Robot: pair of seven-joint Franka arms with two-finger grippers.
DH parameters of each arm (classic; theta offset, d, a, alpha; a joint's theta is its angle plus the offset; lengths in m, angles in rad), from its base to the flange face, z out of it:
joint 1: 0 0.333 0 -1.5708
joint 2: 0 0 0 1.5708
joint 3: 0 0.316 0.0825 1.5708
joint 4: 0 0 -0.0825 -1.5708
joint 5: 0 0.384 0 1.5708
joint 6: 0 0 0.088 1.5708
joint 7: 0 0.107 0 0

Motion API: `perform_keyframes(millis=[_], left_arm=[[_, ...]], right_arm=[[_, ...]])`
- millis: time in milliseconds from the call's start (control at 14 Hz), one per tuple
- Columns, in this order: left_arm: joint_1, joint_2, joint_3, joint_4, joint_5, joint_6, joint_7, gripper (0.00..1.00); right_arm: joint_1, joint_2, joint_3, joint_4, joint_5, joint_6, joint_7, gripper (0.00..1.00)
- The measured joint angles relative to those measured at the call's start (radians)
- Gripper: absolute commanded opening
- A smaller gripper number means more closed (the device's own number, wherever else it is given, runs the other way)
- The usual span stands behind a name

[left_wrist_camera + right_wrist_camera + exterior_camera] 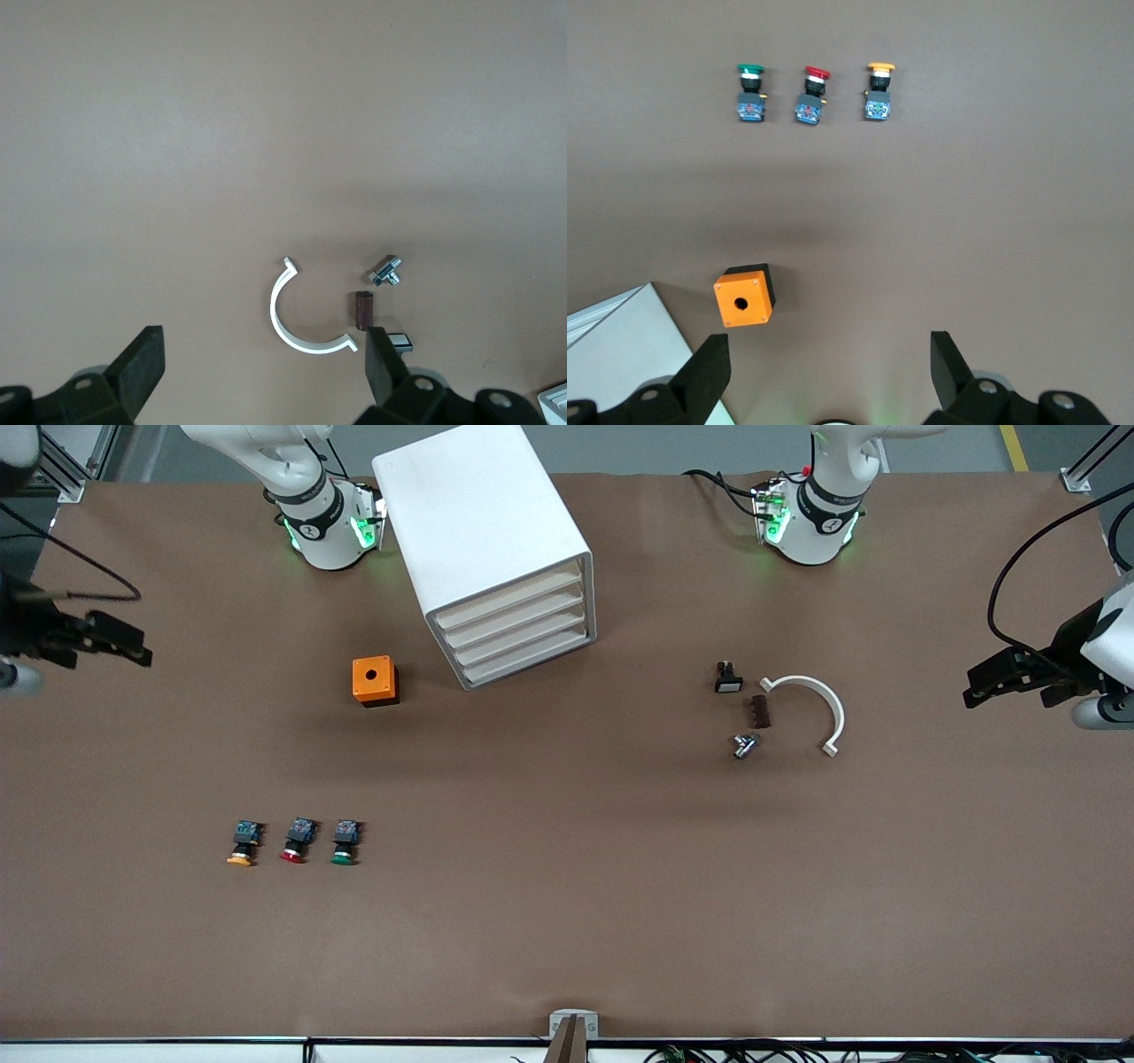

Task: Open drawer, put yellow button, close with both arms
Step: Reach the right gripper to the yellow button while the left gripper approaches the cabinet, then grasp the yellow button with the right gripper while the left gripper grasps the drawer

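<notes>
The white cabinet (483,522) stands between the two arm bases, and its corner shows in the right wrist view (620,354). All four drawers are shut, including the uppermost drawer (509,593). The yellow button (243,845) lies on the table, the outermost of a row of three toward the right arm's end; it also shows in the right wrist view (878,88). My right gripper (142,651) hangs open and empty in the air over the right arm's end of the table (830,363). My left gripper (970,691) hangs open and empty over the left arm's end (266,354).
A red-capped button (297,840) and a green-capped button (344,842) lie beside the yellow one. An orange box (375,680) sits beside the cabinet. A white half-ring (815,704), a black switch (728,678), a brown piece (760,711) and a silver part (746,745) lie toward the left arm's end.
</notes>
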Motion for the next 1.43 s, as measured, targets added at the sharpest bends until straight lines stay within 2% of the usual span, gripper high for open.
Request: perform_keyframes(millis=[214, 429, 643, 786, 929, 1214, 1429], left_arm=[[-0.003, 0.040, 0.000, -0.013, 0.000, -0.017, 0.000, 1.00], [-0.020, 0.095, -0.014, -0.034, 0.000, -0.020, 0.000, 1.00], [-0.064, 0.143, -0.057, -0.043, -0.001, -0.053, -0.061, 1.00], [-0.120, 0.165, -0.088, -0.039, -0.006, -0.083, -0.201, 1.00], [-0.193, 0.201, -0.101, -0.007, -0.059, -0.124, -0.386, 1.00], [-0.295, 0.301, -0.103, 0.088, -0.263, -0.178, -0.791, 1.00], [-0.334, 0.363, -0.104, 0.106, -0.462, -0.188, -1.092, 1.00]], right_arm=[[-0.036, 0.129, -0.005, -0.003, -0.001, 0.086, -0.001, 1.00], [-0.062, 0.233, -0.006, -0.034, -0.001, 0.252, -0.001, 1.00], [-0.064, 0.298, -0.005, -0.097, -0.001, 0.438, 0.033, 1.00], [-0.064, 0.333, -0.002, -0.155, 0.000, 0.596, 0.050, 1.00], [-0.065, 0.387, -0.002, -0.189, 0.004, 0.714, 0.058, 1.00], [-0.066, 0.511, -0.002, -0.195, 0.032, 0.873, 0.062, 1.00], [-0.065, 0.571, -0.001, -0.193, 0.056, 0.920, 0.062, 1.00]])
